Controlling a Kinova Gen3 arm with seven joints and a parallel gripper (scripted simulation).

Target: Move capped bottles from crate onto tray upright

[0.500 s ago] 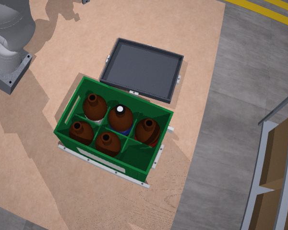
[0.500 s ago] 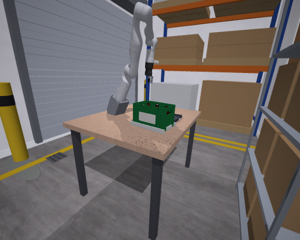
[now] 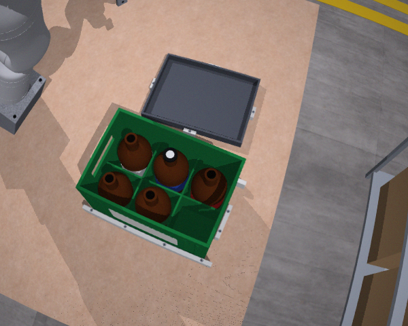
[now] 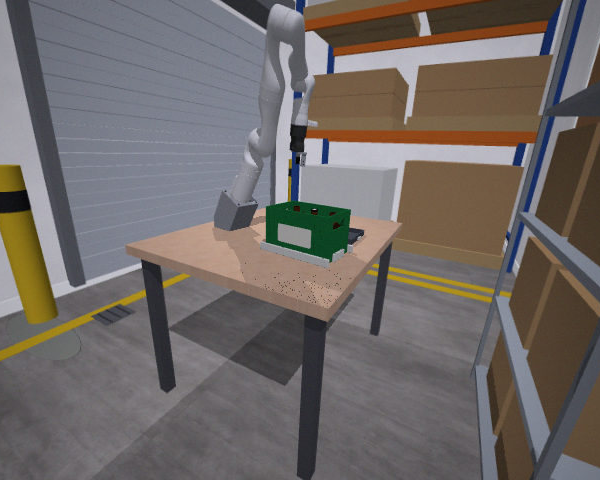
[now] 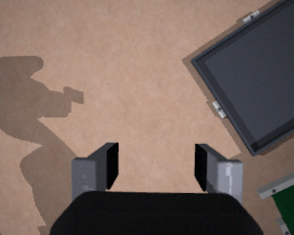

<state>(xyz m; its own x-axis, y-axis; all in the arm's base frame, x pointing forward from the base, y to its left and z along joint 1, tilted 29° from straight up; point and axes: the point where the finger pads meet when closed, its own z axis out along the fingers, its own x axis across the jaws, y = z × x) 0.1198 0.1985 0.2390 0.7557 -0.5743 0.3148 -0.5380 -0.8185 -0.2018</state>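
Brown, probably glass and slippery, the capped bottle [image 3: 171, 166] at frame centre suits a neck grasp; gripper [image 5: 157, 166] spread, holding nothing.

Grey roller door [image 4: 150, 118], apparently warehouse shelving [image 4: 424, 136]

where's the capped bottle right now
In the top view the capped bottle stands in the green crate, middle compartment of the row nearest the tray, with open bottles on either side of it.
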